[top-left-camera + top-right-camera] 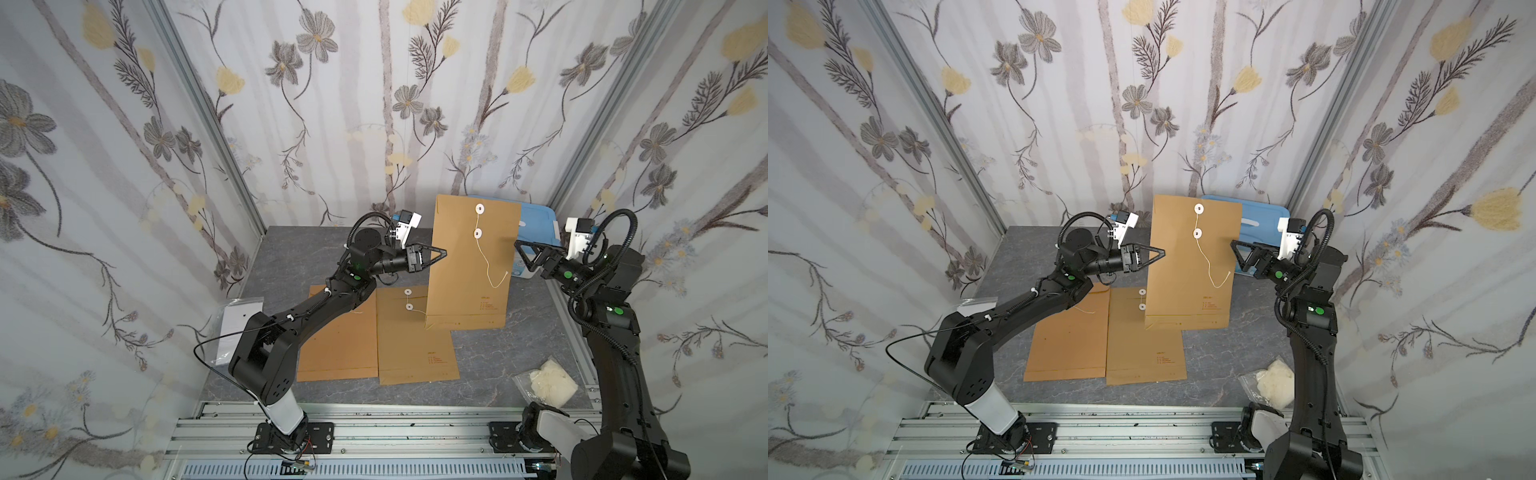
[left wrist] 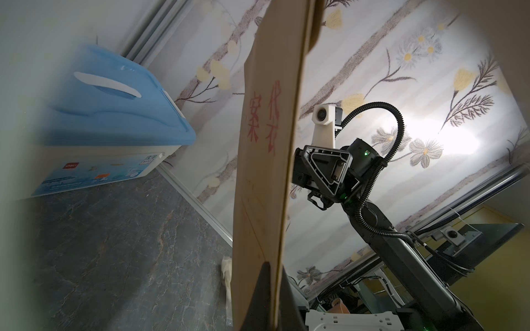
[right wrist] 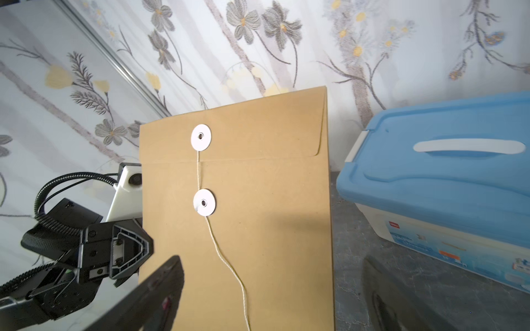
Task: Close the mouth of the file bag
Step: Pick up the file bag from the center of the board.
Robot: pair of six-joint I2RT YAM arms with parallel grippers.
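The file bag (image 1: pixel 473 266) (image 3: pixel 258 235) stands upright in the air just to the left of the blue-lidded box (image 1: pixel 536 220) (image 3: pixel 436 183), its mouth end up and its buttoned face turned toward the arm bases. In both top views it covers the box's left end. Whether its lower edge rests on anything cannot be told.

The left hand (image 1: pixel 444 252) (image 1: pixel 1162 252) is pinched fully closed on the bag's edge farthest from the box, about halfway up. The right hand (image 1: pixel 523 255) (image 1: pixel 1236 255) is spread wide and holds nothing. It sits in front of the box at the bag's near edge, and the right wrist view shows that edge lying between its two fingers (image 3: pixel 160 286). Contact cannot be made out.

The flap (image 3: pixel 258 129) lies folded down over the mouth. A string (image 1: pixel 484 257) (image 3: pixel 220 258) runs from the upper disc (image 1: pixel 480 208) (image 3: pixel 201 137) straight down to the lower disc (image 1: pixel 478 233) (image 3: pixel 204 202), then hangs loose below it in a curve. The left wrist view shows red characters (image 2: pixel 262 120) on the bag's face toward the box.

On the worktop (image 1: pixel 291 257), two more file bags (image 1: pixel 415 336) lie flat side by side, well in front of the box and to its left. A clear packet of white material (image 1: pixel 548 382) lies far in front of the box
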